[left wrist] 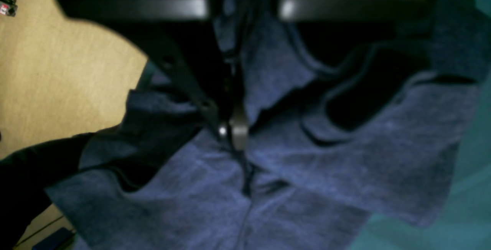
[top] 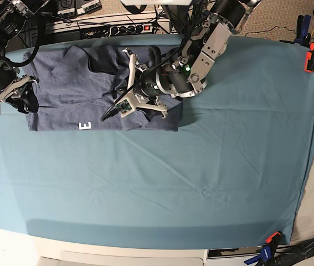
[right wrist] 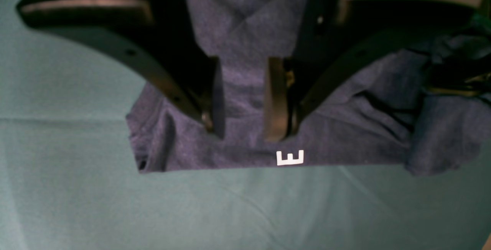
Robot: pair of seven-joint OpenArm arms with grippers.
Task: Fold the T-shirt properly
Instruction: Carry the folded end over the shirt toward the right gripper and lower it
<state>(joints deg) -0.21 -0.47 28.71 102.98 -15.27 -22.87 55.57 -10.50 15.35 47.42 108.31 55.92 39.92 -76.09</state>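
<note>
The T-shirt (top: 98, 94) is spread on the teal cloth (top: 228, 155). It is pinched by the closed left gripper (left wrist: 230, 135), probably for folding. The right gripper (right wrist: 243, 127) is half open over it

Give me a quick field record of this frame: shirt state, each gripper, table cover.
garment: T-shirt, slate-blue, partly folded, lying at the far left of the table
marking: white letter E near the shirt's front edge
left gripper: shut, pinching shirt fabric at the shirt's right side
right gripper: jaws apart, over the shirt's left edge, fabric between the fingers; grip unclear
surface: teal table cloth, mild creases
clamps: orange clamp at the far right edge
</note>
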